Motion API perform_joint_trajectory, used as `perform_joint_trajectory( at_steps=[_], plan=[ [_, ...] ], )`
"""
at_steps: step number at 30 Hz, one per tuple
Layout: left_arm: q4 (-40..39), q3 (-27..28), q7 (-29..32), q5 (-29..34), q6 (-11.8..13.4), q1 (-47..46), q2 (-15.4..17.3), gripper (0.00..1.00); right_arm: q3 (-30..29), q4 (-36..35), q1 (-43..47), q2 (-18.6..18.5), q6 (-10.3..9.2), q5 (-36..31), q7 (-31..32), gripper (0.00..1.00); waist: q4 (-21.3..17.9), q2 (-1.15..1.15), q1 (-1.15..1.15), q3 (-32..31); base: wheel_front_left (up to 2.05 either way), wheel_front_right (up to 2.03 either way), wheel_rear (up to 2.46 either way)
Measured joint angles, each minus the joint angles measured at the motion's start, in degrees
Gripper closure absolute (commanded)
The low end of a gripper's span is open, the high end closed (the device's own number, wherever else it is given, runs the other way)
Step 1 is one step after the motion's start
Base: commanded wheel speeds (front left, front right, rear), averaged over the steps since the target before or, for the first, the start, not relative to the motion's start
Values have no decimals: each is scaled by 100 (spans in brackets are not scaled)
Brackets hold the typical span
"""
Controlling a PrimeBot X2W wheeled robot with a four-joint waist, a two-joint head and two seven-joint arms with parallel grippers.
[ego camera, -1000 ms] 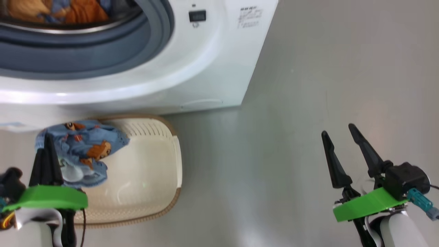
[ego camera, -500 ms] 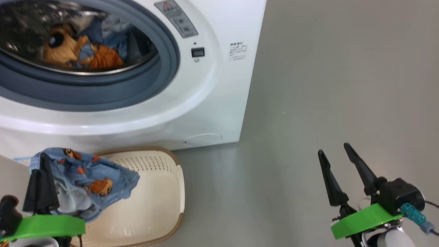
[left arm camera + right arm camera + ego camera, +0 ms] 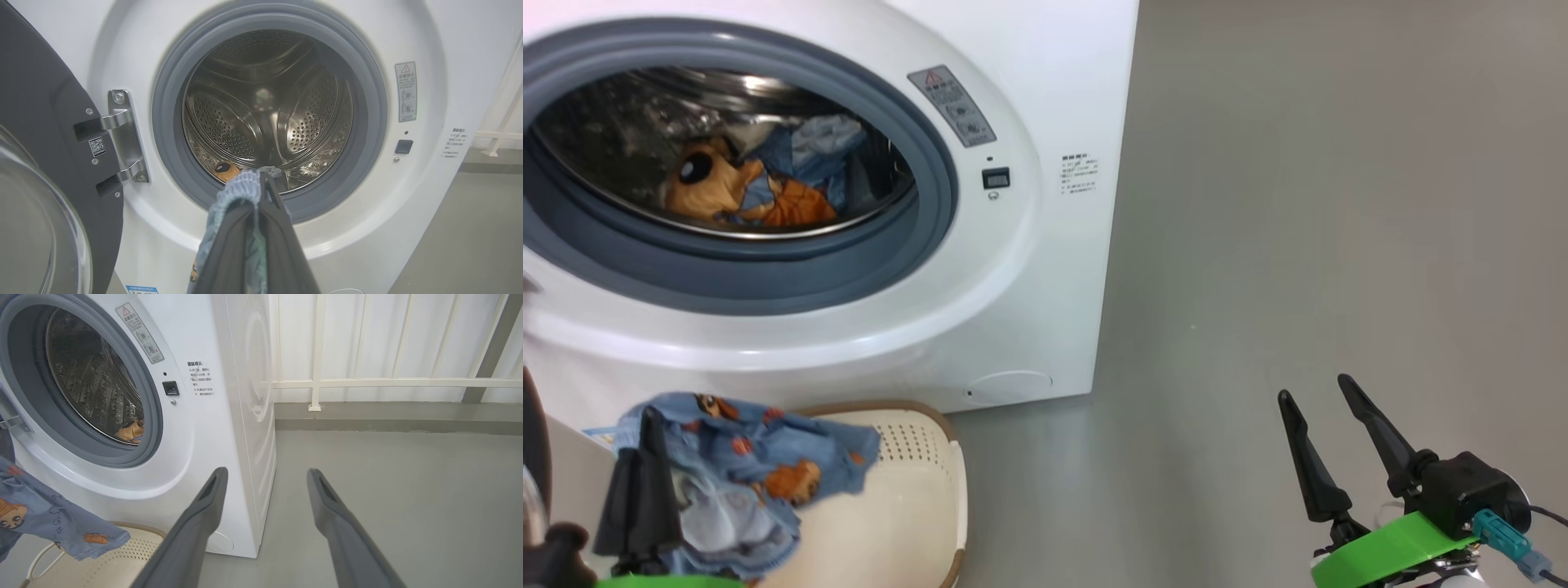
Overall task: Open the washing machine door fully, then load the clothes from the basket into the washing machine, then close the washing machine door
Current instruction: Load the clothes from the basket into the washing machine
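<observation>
The washing machine (image 3: 1029, 269) stands with its drum mouth uncovered, and bear-print clothes (image 3: 743, 196) lie inside the steel drum. In the left wrist view the washing machine door (image 3: 41, 122) hangs swung open on its hinge at the left. My left gripper (image 3: 649, 425) is shut on a light-blue bear-print garment (image 3: 760, 482), which hangs over the left end of the cream basket (image 3: 915, 506) below the drum opening. The same garment drapes over the closed fingers (image 3: 282, 245) pointing at the drum. My right gripper (image 3: 1312, 387) stands open with nothing in it, over the grey floor to the machine's right.
Grey floor (image 3: 1298, 204) stretches to the right of the machine. A white railing and wall (image 3: 367, 381) close off the far side. The basket (image 3: 122, 559) sits right against the machine's base, and the open door takes up the space on the left.
The head camera has tilted up, so more of the drum opening shows. My left gripper with the garment has risen relative to the basket's rim. The right gripper stays open.
</observation>
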Motion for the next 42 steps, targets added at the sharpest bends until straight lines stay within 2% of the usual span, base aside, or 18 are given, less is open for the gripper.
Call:
perform_joint_trajectory(
  at_steps=[7, 19, 33, 42],
  plan=[
    [-197, -98, 0, -19, 145, 415, 3, 100, 1, 3, 123, 2, 0, 2, 0, 0, 9, 0, 0, -264, 0, 0, 0],
    [-231, -151, 0, -66, 202, 509, 9, 100, -29, 7, 147, 1, 0, 9, 0, 0, 30, 0, 0, -318, 0, 0, 0],
    [-133, -154, 0, -127, 201, 437, 9, 100, -112, -37, 146, 38, 0, 9, 0, 0, 22, 0, 0, -58, 0, 0, 0],
    [87, -172, 0, -170, 196, -51, 9, 100, -120, -68, 118, 45, 0, 9, 0, 0, -20, 0, 0, 240, 0, 0, 0]
  ],
)
